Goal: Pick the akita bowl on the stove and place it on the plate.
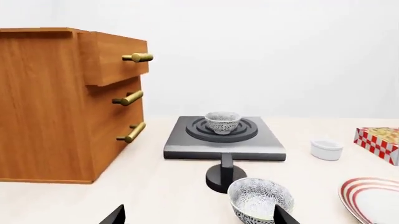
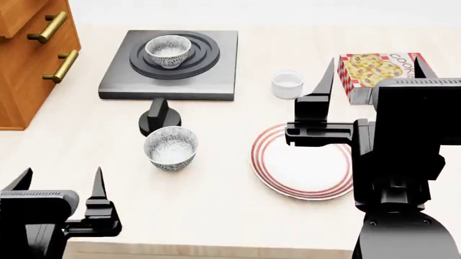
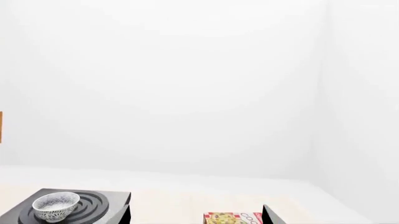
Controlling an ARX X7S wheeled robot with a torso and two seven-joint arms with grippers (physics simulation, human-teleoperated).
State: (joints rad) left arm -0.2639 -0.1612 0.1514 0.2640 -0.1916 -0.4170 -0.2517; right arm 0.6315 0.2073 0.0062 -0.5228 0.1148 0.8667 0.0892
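Akita bowl on stove, not yet picked

Akita bowl (image 2: 168,50) upright, centred on burner rings of stove (image 2: 171,65) at far left of counter (image 2: 216,205). Second matching bowl (image 2: 171,148) off the stove, on bare counter just in front of the knob (image 2: 158,117); not the target, easy to mix up. Plate (image 2: 303,162) to the right of that bowl, partly under right arm. Left gripper (image 2: 61,186) low at near edge, fingers (image 2: 96,186) spread wide, holding nothing. Right gripper (image 2: 374,70) raised over right side of plate, fingers (image 2: 324,81) wide apart too, nothing held.

Step in hand, judged: reach to stove bowl. Either arm plausible; left sits on the stove side. Best approach from above, one finger inside the rim and one outside, or straddling the whole bowl. Lift straight up before going sideways to clear the raised rings.

Room: drawer cabinet (image 2: 32,59) with brass handles (image 2: 47,27) close on stove's left, so little slack there. Decoy bowl and knob lie between left gripper and stove; pass over them. Small white cup (image 2: 287,84) and cookie box (image 2: 378,67) near plate's far side; open counter between stove and plate for carrying across. Set down at plate centre, away from rim
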